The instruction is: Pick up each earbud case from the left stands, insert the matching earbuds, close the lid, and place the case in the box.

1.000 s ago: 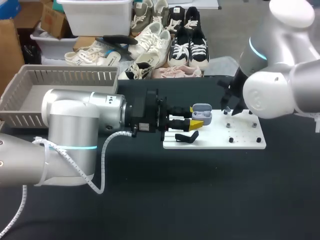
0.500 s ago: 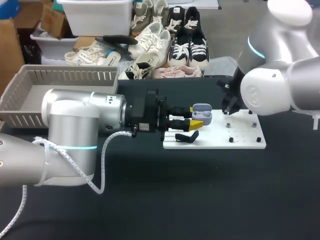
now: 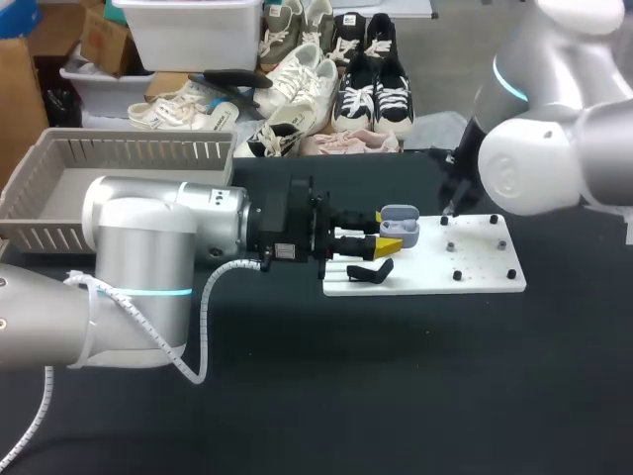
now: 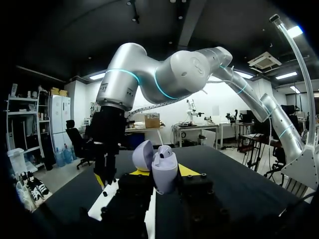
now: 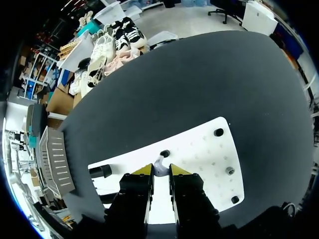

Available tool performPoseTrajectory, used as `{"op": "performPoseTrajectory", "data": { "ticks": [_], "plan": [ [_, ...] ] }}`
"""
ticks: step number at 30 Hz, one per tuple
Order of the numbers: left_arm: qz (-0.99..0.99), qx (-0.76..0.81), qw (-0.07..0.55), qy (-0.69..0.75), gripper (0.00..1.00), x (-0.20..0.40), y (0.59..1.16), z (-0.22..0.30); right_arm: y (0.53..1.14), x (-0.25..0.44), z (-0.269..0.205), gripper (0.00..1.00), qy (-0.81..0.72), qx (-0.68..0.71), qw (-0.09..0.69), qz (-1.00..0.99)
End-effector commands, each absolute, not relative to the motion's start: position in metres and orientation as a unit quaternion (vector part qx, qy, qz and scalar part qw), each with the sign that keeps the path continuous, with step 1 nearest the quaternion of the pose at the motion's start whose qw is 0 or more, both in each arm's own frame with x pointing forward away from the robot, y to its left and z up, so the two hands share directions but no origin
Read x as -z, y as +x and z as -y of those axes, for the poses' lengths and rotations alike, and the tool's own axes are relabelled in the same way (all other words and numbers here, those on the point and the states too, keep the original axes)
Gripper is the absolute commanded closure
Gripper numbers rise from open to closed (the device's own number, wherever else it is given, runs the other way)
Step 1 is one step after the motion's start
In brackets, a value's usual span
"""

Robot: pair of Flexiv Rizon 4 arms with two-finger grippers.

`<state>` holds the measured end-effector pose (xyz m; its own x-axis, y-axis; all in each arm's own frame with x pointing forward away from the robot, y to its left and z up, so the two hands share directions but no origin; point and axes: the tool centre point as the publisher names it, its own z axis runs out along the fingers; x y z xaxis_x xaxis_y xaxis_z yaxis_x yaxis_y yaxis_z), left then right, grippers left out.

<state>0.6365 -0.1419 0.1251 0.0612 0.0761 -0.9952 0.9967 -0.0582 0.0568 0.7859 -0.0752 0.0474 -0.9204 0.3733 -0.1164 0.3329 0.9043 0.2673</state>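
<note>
The lavender plastic earbud case [image 4: 165, 173] stands upright with its hinged lid [image 4: 143, 155] swung open. It is clamped between the two fingers of the left gripper [image 3: 392, 239], which holds it over the left end of the flat white peg board [image 3: 480, 269], just above a black stand [image 3: 371, 270]. The right gripper [image 5: 160, 173] hangs above the board's far edge, its yellow tips drawn close on a small lavender earbud [image 5: 159, 166]. The bud is too small to tell how it sits in the pinch. A grey slatted basket [image 3: 129, 150] sits at the far left corner of the dark table [image 3: 297, 396], well apart from both grippers.

The case is likely light and hard, with a smooth rounded shell that could twist or slide under a side push. The best hold is low on the body, across its broader faces, clear of the hinge so the lid can close. The earbud looks tiny, glossy and almost weightless, so it wants a gentle pinch and a straight descent into its socket. Pressing off-centre could tip the case in the left fingers.
</note>
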Motion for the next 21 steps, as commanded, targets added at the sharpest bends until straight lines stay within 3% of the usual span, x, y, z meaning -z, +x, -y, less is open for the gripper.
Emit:
{"op": "performPoseTrajectory", "data": {
  "ticks": [1, 21],
  "plan": [
    [-0.491, 0.477, 0.483, 0.546, 1.0, -0.125, 0.635, 0.142, 0.763, -0.07, 0.083, 1.0, 0.182, -0.123, 0.095, -0.971],
    [-0.491, 0.477, 0.483, 0.546, 1.0, -0.125, 0.635, 0.142, 0.652, -0.21, 0.067, 1.0, 0.068, -0.081, 0.056, -0.993]
  ]
}}
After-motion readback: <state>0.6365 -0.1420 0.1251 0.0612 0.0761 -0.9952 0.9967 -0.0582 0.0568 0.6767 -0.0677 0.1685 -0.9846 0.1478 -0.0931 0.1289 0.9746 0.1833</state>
